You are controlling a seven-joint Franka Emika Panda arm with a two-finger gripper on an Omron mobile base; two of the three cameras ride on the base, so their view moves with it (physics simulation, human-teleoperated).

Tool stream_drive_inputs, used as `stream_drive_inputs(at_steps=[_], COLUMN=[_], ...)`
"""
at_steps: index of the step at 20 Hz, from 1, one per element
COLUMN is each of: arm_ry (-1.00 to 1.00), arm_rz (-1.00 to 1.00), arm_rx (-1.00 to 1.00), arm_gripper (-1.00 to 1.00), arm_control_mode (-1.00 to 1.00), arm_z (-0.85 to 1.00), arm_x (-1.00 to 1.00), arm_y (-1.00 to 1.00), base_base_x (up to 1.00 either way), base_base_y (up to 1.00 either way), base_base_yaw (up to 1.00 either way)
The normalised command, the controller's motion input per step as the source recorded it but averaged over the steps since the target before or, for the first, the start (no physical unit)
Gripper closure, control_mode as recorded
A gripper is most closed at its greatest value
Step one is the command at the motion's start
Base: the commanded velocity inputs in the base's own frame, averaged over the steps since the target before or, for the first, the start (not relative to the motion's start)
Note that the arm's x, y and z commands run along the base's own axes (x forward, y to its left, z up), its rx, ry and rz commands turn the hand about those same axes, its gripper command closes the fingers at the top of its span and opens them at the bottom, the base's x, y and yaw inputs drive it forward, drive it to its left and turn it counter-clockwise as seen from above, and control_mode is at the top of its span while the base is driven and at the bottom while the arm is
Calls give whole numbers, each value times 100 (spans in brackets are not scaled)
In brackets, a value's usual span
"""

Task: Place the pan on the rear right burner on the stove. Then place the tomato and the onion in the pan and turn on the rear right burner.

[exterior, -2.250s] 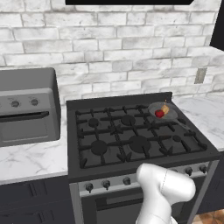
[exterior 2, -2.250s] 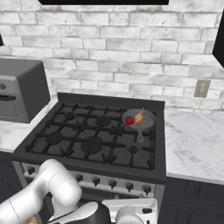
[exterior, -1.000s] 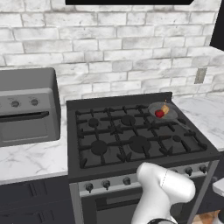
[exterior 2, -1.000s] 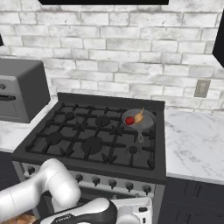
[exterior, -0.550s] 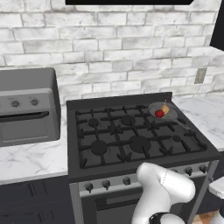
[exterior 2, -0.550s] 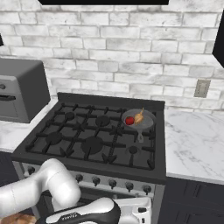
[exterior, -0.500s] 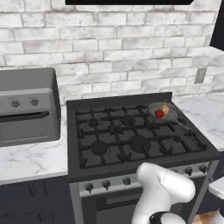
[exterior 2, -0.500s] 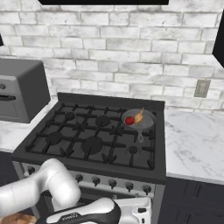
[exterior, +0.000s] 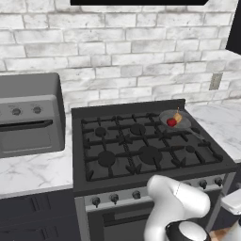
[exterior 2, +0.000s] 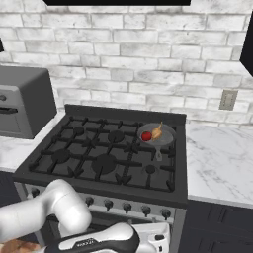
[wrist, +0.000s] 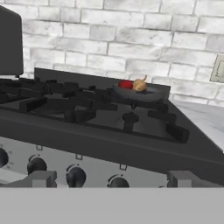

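The grey pan (exterior 2: 163, 140) rests on the grates at the rear right of the black stove (exterior 2: 64, 170), covering the rear right burner. Inside it lie the red tomato (exterior 2: 147, 136) and the tan onion (exterior 2: 157, 132). The left base view shows the same pan (exterior: 182, 123), tomato (exterior: 172, 122) and onion (exterior: 178, 117). My gripper (wrist: 113, 179) hangs low in front of the stove's silver knob panel. Its fingertips (wrist: 41, 178) stand wide open with nothing between them. From the hand view the pan (wrist: 135, 92) sits far back, holding tomato (wrist: 125, 84) and onion (wrist: 140, 85).
A row of round knobs (wrist: 75, 175) lines the panel just ahead of the fingers. A grey countertop oven (exterior: 28, 117) stands left of the stove. Marble counter (exterior 2: 217, 163) extends to the right. My white arm (exterior 2: 59, 210) bends low in front of the oven door.
The forearm has swung rightward along the stove front and the hand has shifted slightly. Pan, tomato and onion have not moved. The jaws have stayed open.
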Motion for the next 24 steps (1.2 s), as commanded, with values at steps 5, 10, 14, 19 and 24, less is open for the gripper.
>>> stream_drive_inputs(at_steps=[5,10,14,19,24], arm_ry=[-2,-1,-1,-2,-1], arm_rz=[1,2,3,3,2], arm_rx=[0,0,0,0,0], arm_gripper=[-100,-100,-100,-100,-100], arm_control_mode=[-100,-100,-100,-100,-100], arm_z=[-6,-9,-11,-9,-7], arm_x=[15,10,2,4,10], arm_y=[0,0,1,2,4], base_base_x=[0,0,0,0,0], base_base_y=[0,0,0,0,0], base_base_yaw=[0,0,0,0,0])
